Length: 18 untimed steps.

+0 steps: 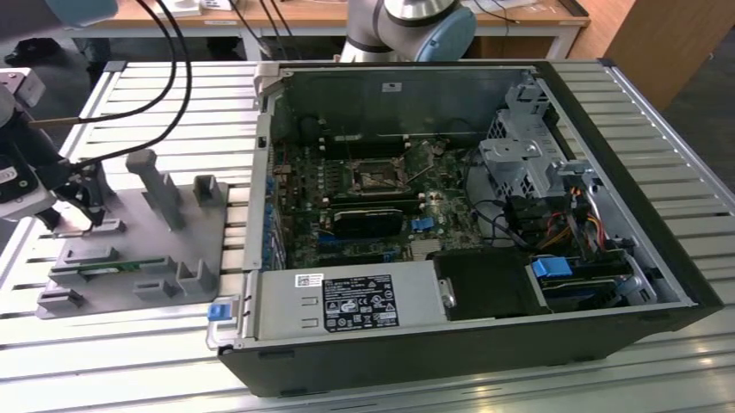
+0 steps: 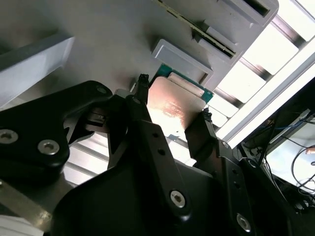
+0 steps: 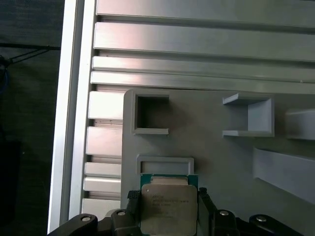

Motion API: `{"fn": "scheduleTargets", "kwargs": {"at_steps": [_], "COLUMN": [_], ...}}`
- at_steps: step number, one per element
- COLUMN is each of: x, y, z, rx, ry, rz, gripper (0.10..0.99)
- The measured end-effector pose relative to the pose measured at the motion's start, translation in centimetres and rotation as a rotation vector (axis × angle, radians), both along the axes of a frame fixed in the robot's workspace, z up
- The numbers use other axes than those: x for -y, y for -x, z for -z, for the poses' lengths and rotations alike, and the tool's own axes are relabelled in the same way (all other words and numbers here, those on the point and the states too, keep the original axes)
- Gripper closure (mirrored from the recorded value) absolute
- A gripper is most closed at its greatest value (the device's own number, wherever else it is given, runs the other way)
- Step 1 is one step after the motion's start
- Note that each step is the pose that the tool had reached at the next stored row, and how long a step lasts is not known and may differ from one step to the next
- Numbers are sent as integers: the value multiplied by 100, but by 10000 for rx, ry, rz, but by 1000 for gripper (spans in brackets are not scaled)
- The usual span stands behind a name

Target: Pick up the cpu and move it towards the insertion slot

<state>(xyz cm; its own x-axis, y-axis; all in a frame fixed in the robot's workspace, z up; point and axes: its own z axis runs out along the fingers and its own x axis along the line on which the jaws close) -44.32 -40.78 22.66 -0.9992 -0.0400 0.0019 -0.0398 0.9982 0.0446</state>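
My gripper has the cpu pinched edge to edge between the jaws, at the grey fixture. Slot is well apart, inside the case. Lid print unreadable.

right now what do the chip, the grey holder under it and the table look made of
The chip: silvery brushed metal lid with soft glare, green board rim. The grey holder: matte, moulded-looking, probably plastic. The table: bright ribbed slats with sheen, likely aluminium.
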Motion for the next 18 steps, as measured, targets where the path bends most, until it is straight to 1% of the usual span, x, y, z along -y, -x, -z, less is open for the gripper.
{"fn": "scheduleTargets", "kwargs": {"at_steps": [5,11,18], "x": [0,0,0], "y": [0,0,0], "z": [-70,-104,-166], "rx": [1,0,2], "ry": [0,0,-1], "rz": [-1,0,-1], "gripper": [541,541,541]}}
